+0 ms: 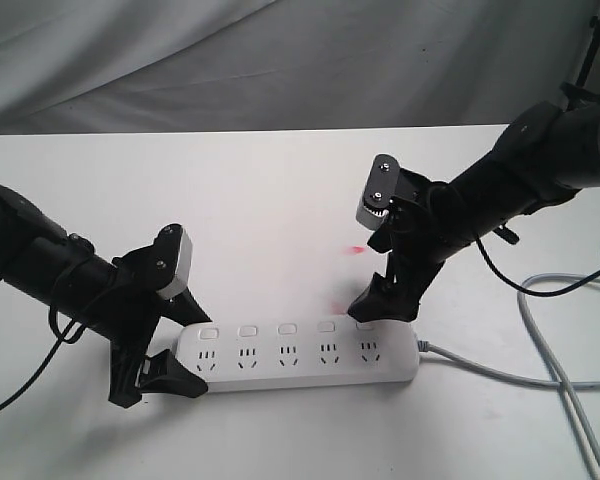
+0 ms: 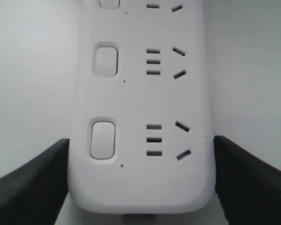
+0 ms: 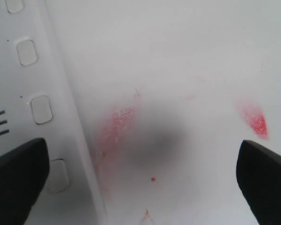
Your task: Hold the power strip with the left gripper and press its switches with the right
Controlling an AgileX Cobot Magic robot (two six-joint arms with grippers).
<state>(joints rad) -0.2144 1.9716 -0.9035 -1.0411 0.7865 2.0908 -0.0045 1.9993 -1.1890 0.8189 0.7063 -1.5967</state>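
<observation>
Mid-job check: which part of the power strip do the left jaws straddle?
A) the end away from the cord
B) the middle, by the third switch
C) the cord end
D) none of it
A: the exterior view shows the left jaws flanking the power strip at its rounded end by the first switch, opposite where the grey cord leaves.

Long white power strip (image 1: 300, 362) lies flat, face up, five square switches (image 1: 287, 328) along one edge.

On white table (image 1: 280, 200), power strip (image 1: 300, 373)
</observation>
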